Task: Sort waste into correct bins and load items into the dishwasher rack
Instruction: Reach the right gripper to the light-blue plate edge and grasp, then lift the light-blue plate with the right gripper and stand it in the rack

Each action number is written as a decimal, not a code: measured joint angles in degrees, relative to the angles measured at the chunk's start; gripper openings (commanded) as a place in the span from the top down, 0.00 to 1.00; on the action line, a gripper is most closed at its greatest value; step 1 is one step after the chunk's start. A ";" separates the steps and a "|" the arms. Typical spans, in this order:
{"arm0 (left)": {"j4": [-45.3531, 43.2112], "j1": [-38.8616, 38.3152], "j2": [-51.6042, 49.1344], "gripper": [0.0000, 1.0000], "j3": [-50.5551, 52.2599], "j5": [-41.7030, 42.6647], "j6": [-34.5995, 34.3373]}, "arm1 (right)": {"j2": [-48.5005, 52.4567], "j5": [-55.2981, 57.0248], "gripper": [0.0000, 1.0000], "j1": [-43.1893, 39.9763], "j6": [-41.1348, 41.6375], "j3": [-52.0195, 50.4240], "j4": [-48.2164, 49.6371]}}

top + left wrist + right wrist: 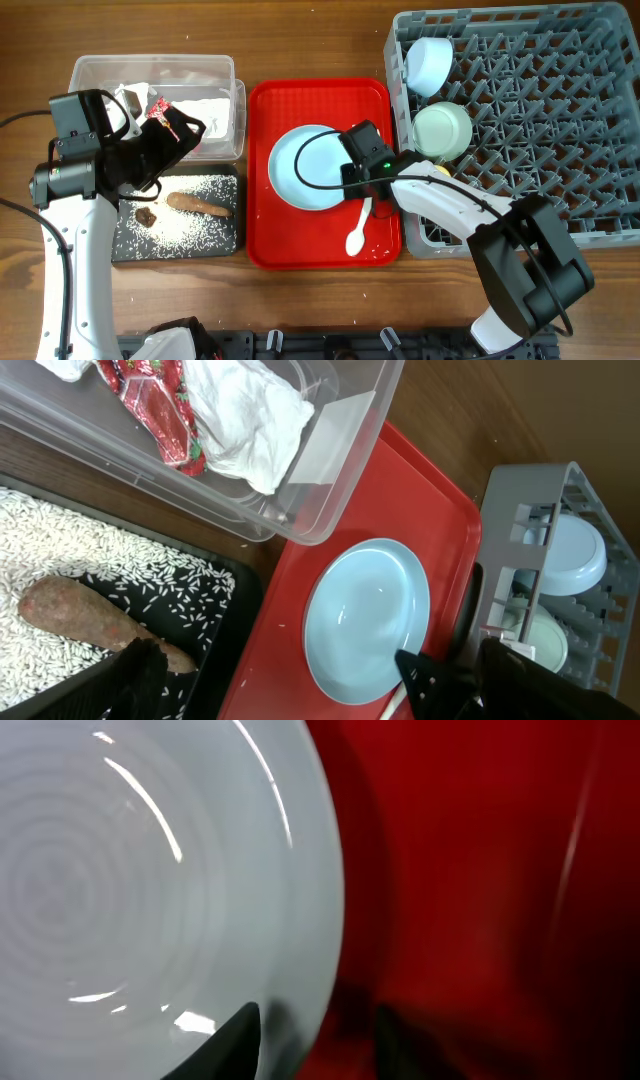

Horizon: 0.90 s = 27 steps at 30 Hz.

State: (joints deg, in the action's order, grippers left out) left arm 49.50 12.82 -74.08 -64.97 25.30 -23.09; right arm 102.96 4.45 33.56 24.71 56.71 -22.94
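Two arms, nothing held by either. Status, right jaws: parted, low over the red plastic serving tray (275,245), straddling the right rim of the light-blue round plate (305,170). One fingertip (240,1032) is over the plate face, the other over bare tray, with the rim in the gap, not clamped. Plate lies flat on the tray, white plastic spoon (358,232) just beside it. Status, left jaws: spread wide, above the border between the clear plastic rectangular tub (100,72) and the black rectangular tray (232,246). Tub holds crumpled white paper tissue (250,420) and red snack wrapper (150,405). Brown stick-like food piece (198,205) lies among white rice-like crumbs (190,230) in the black tray.
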 measured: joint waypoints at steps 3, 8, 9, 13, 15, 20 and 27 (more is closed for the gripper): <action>0.00 0.00 0.00 0.00 0.00 0.00 0.00 | 0.00 2.14 0.64 0.00 1.05 0.00 -0.17; -0.02 0.00 0.00 0.00 0.00 0.00 0.00 | 0.00 3.37 0.64 0.00 1.27 0.00 -0.17; -0.02 0.00 0.00 0.00 0.00 0.00 0.00 | 0.00 3.41 0.66 0.00 1.27 0.00 -0.11; 0.00 0.00 0.00 0.00 0.00 0.00 0.00 | 0.00 3.56 0.66 0.00 1.62 -0.02 2.19; 0.00 0.02 0.00 0.00 0.00 0.00 0.00 | 0.00 3.56 0.66 0.00 1.68 -0.07 4.44; 0.00 0.00 0.00 0.00 0.00 0.00 0.00 | 0.00 3.58 0.71 0.00 1.86 -0.07 8.35; 0.00 0.02 0.00 0.00 0.00 0.00 0.00 | 2.54 5.29 0.86 0.00 2.16 -0.07 8.87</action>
State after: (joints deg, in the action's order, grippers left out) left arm 49.50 12.84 -74.08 -64.97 25.30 -23.09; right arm 105.49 9.74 33.56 26.87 56.64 -14.06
